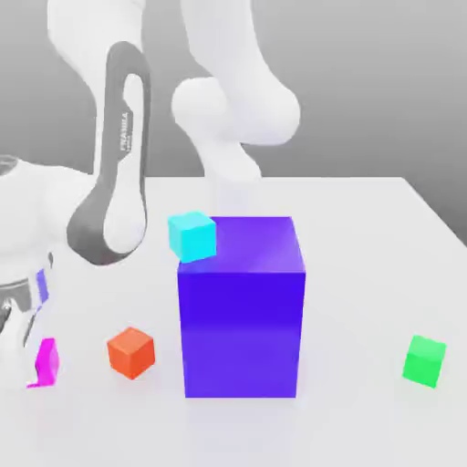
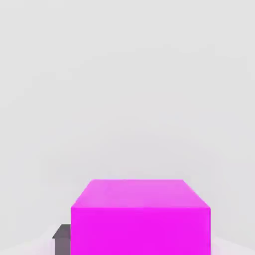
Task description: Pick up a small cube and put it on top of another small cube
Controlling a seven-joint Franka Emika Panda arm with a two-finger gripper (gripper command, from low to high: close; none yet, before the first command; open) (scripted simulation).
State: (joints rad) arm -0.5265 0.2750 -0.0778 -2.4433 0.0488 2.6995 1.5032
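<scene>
The small magenta cube sits low at the exterior view's far left, partly covered by my gripper, which is cut off by the picture's edge. In the hand view the magenta cube looms large and very close under the hand. The small bright green cube rests on the table at the exterior view's far right, well away from the gripper, with the big block between them.
A big blue-violet block stands mid-table. A small cyan cube shows at its upper left corner and a small orange cube lies just left of it. The white table runs back and right.
</scene>
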